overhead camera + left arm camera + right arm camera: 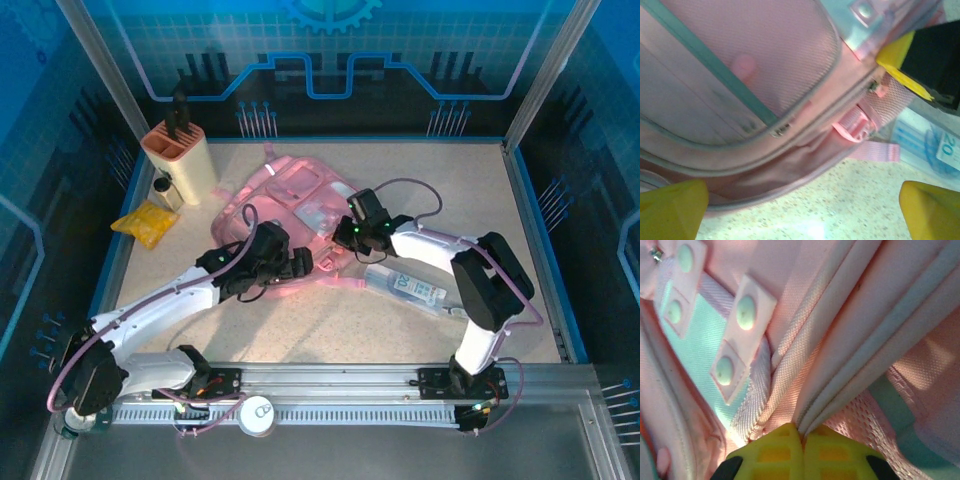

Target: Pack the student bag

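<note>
R gripper (802, 439), closest up: yellow tips clamped tight together, a folded edge of the pink bag (840, 315) nipped between them. Just left of the nip are snap tabs (746, 312) on a mint see-thru panel (695, 350).

From above, the bag lies flat mid-table, toward the back. Its top loop points away from the arms, and the R gripper is at its near-right edge.

L gripper (800, 215) is spread wide, one yellow tip in each bottom corner of its wrist view. It's at the bag's near-left edge, above the zip seam, w/ a pink strap buckle (855, 127) just ahead. Can't tell if it touches the fabric.

A clear pouch (410, 287) w/ blue print lies on the table (350, 330) near-right of the bag, partly under the R arm.

Back-left: a beige holder (185, 160) w/ dark tools stands upright, a small bottle (165, 190) just beside it. A yellow packet (145, 222) lies nearer, apart from the bag.
</note>
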`<action>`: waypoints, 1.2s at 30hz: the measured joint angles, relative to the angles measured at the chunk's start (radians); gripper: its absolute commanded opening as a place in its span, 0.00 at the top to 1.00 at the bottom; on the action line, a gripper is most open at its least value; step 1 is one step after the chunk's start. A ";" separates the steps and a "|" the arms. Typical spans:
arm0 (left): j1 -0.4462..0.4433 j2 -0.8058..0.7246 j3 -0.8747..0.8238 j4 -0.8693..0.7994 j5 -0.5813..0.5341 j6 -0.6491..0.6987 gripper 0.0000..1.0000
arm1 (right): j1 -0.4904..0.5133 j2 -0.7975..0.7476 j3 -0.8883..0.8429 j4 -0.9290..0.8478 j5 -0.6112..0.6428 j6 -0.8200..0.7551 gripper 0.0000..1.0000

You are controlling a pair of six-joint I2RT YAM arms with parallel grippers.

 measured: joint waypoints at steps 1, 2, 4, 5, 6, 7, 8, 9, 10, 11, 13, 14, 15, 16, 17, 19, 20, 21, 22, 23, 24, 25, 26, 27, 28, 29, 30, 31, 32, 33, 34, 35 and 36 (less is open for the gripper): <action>-0.021 0.010 0.008 -0.003 -0.001 -0.013 0.06 | 0.000 -0.016 -0.017 0.022 -0.003 0.009 0.99; -0.048 0.026 0.019 -0.002 -0.006 -0.025 0.07 | 0.000 -0.032 -0.031 0.042 -0.005 0.017 0.99; -0.100 0.061 0.046 -0.002 -0.025 -0.051 0.09 | -0.002 -0.061 -0.051 0.076 -0.017 0.036 0.99; -0.127 0.080 0.061 -0.002 -0.038 -0.061 0.11 | -0.004 -0.075 -0.059 0.087 -0.026 0.046 1.00; -0.150 0.100 0.077 -0.002 -0.052 -0.072 0.12 | -0.005 -0.088 -0.065 0.097 -0.032 0.056 1.00; -0.172 0.124 0.092 0.002 -0.068 -0.080 0.13 | -0.007 -0.104 -0.070 0.102 -0.037 0.068 1.00; -0.189 0.144 0.105 0.007 -0.082 -0.087 0.14 | -0.007 -0.117 -0.075 0.108 -0.040 0.077 1.00; -0.201 0.162 0.114 0.013 -0.095 -0.094 0.15 | -0.007 -0.128 -0.077 0.109 -0.043 0.087 1.00; -0.210 0.180 0.123 0.018 -0.110 -0.101 0.16 | -0.007 -0.136 -0.078 0.111 -0.052 0.097 1.00; -0.214 0.198 0.128 0.025 -0.127 -0.107 0.20 | -0.008 -0.143 -0.078 0.113 -0.059 0.106 1.00; -0.214 0.222 0.128 0.040 -0.163 -0.119 0.24 | -0.008 -0.155 -0.086 0.124 -0.068 0.120 1.00; -0.212 0.233 0.128 0.051 -0.182 -0.123 0.25 | -0.008 -0.163 -0.094 0.131 -0.069 0.124 1.00; -0.207 0.241 0.128 0.061 -0.196 -0.123 0.26 | -0.008 -0.172 -0.101 0.136 -0.068 0.129 1.00; -0.201 0.251 0.128 0.073 -0.208 -0.124 0.27 | -0.008 -0.183 -0.112 0.142 -0.070 0.132 1.00; -0.193 0.258 0.128 0.082 -0.217 -0.121 0.28 | -0.009 -0.195 -0.122 0.145 -0.072 0.135 1.00; -0.171 0.270 0.126 0.119 -0.226 -0.088 0.29 | -0.009 -0.219 -0.138 0.148 -0.075 0.136 1.00; -0.156 0.275 0.123 0.148 -0.225 -0.065 0.30 | -0.009 -0.233 -0.147 0.150 -0.074 0.136 1.00; -0.143 0.279 0.123 0.170 -0.223 -0.045 0.31 | -0.010 -0.246 -0.157 0.154 -0.074 0.139 1.00; -0.128 0.285 0.123 0.190 -0.216 -0.029 0.31 | -0.010 -0.262 -0.171 0.161 -0.073 0.144 1.00; -0.113 0.290 0.123 0.204 -0.206 -0.011 0.31 | -0.011 -0.275 -0.183 0.170 -0.073 0.150 1.00; -0.104 0.293 0.123 0.209 -0.201 0.007 0.32 | -0.012 -0.285 -0.197 0.185 -0.073 0.156 1.00; -0.093 0.294 0.123 0.216 -0.201 0.031 0.33 | -0.013 -0.297 -0.211 0.195 -0.074 0.163 1.00; -0.082 0.294 0.123 0.222 -0.201 0.054 0.33 | -0.013 -0.308 -0.220 0.204 -0.075 0.167 1.00; -0.069 0.294 0.123 0.228 -0.198 0.077 0.33 | -0.011 -0.316 -0.222 0.211 -0.075 0.169 1.00; -0.056 0.294 0.123 0.238 -0.196 0.103 0.33 | -0.008 -0.322 -0.222 0.225 -0.075 0.169 1.00; -0.045 0.293 0.121 0.250 -0.196 0.134 0.33 | -0.005 -0.326 -0.222 0.244 -0.074 0.170 1.00; -0.035 0.287 0.117 0.257 -0.198 0.159 0.33 | 0.000 -0.327 -0.222 0.261 -0.074 0.174 1.00; -0.026 0.275 0.111 0.259 -0.198 0.184 0.32 | 0.007 -0.326 -0.222 0.277 -0.074 0.177 1.00; -0.018 0.258 0.106 0.256 -0.199 0.205 0.30 | 0.014 -0.325 -0.222 0.287 -0.074 0.183 1.00; -0.014 0.240 0.101 0.252 -0.198 0.217 0.30 | 0.018 -0.325 -0.222 0.298 -0.074 0.185 1.00; -0.011 0.215 0.095 0.244 -0.194 0.219 0.30 | 0.022 -0.324 -0.222 0.308 -0.074 0.187 1.00; -0.012 0.192 0.092 0.236 -0.189 0.215 0.31 | 0.026 -0.322 -0.222 0.315 -0.074 0.187 1.00; -0.013 0.170 0.089 0.224 -0.183 0.202 0.31 | 0.026 -0.320 -0.221 0.319 -0.074 0.187 1.00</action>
